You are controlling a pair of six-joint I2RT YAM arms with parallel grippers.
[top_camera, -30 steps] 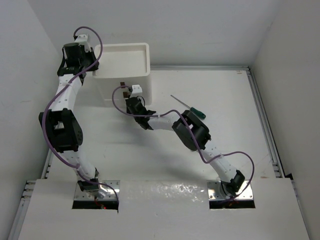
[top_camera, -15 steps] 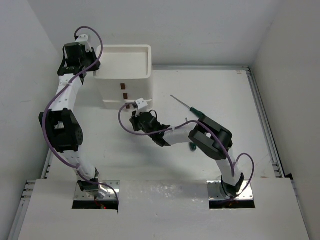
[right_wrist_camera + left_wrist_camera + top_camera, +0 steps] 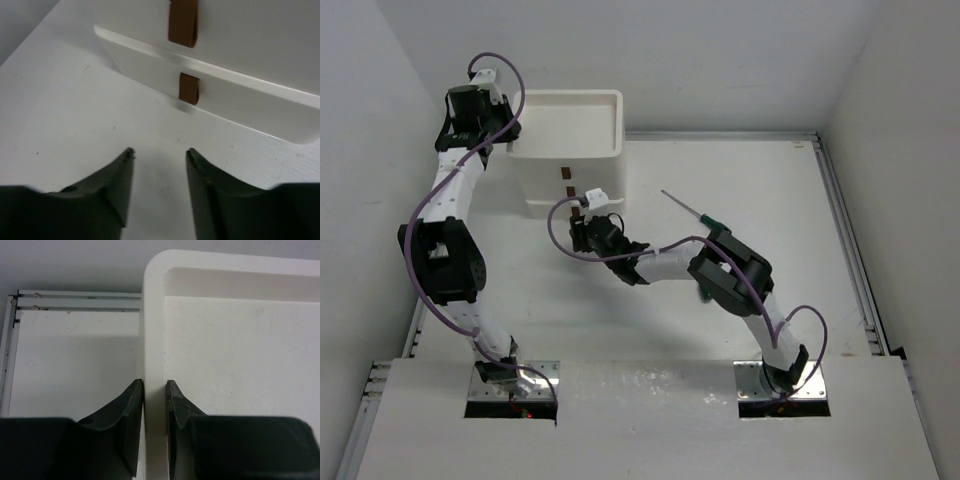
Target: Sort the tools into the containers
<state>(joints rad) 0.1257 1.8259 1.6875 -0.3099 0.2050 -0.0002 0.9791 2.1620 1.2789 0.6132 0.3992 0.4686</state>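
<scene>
Green-handled screwdriver (image 3: 712, 221) flat on the table (image 3: 800, 230), at 4 o'clock from the white container (image 3: 545, 172) and well apart from it, shaft tip toward 10 o'clock, handle end hidden under the right arm (image 3: 730, 275). On the container's front, three brown tabs, one above another, lower drawer (image 3: 240, 107) slightly proud. Right gripper (image 3: 159, 152) at 6 o'clock of that front, short of the lowest tab, fingers apart, empty. Left gripper (image 3: 155, 385) at the tray's 9 o'clock edge, clamped on its wall (image 3: 154, 315).
</scene>
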